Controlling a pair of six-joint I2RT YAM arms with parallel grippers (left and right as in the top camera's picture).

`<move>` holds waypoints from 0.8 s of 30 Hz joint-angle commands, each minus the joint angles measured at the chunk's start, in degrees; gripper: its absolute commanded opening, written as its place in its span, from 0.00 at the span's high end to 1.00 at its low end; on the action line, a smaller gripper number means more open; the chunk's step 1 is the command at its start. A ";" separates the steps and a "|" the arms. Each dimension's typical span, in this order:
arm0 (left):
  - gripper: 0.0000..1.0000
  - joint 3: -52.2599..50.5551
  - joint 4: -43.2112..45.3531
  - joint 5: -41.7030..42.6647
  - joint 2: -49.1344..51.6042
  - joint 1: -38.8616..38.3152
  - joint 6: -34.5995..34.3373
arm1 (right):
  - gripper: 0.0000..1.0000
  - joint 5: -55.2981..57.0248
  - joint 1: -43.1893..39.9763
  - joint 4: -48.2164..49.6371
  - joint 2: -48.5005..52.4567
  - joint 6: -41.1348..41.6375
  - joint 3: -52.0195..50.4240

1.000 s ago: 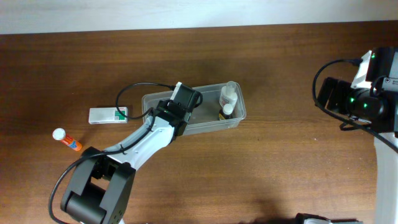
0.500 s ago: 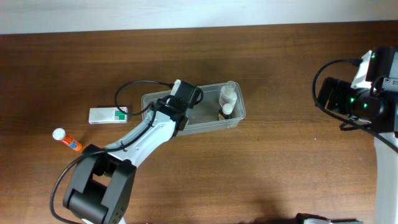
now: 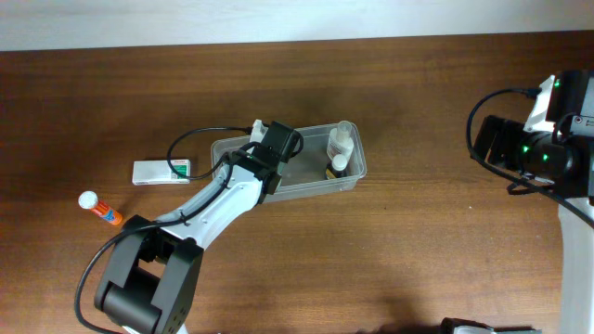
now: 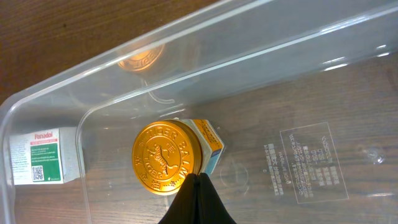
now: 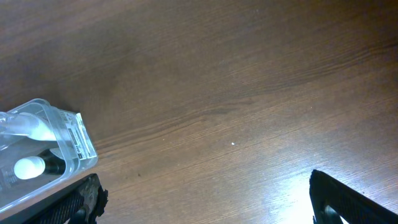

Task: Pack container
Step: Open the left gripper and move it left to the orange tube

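Note:
The container (image 3: 311, 185) is a clear tub at the middle of the table, and its wall shows in the left wrist view (image 4: 186, 68). Inside it near its left end lies a gold-lidded jar (image 4: 166, 157). My left gripper (image 4: 198, 178) is shut with nothing between its fingers, and its tips hover above the jar. A white bottle (image 3: 341, 141) and a dark bottle (image 3: 336, 168) sit at the container's right end. My right gripper (image 5: 211, 205) hangs open over bare table, far right of the container (image 5: 74, 149).
A white and green Panadol box (image 3: 161, 172) lies just left of the container and shows through its wall (image 4: 37, 157). An orange tube with a white cap (image 3: 100, 210) lies further left. The left arm (image 3: 223, 199) reaches over the container's front wall.
My left wrist has barely moved inside the container. The right arm has not moved.

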 commanded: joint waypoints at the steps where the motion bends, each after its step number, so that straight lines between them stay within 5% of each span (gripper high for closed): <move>1: 0.98 1.25 0.09 0.15 0.66 0.59 -1.44 | 0.02 -0.09 -0.39 -0.02 0.00 0.66 0.96; 14: 0.97 5.90 -3.65 0.22 -0.17 0.59 -2.78 | 0.02 -0.09 -0.39 -0.02 0.00 0.66 0.96; 18: 0.81 10.10 -9.07 1.53 -2.84 0.57 -3.19 | 0.02 -0.09 -0.39 -0.02 0.00 0.66 0.96; 21: 0.43 12.50 -13.55 1.75 -6.19 0.59 -3.19 | 0.02 -0.09 -0.39 -0.02 0.00 0.66 0.96; 24: 0.36 13.25 -17.44 2.54 -10.19 0.76 -3.39 | 0.02 -0.09 -0.39 -0.02 0.00 0.66 0.96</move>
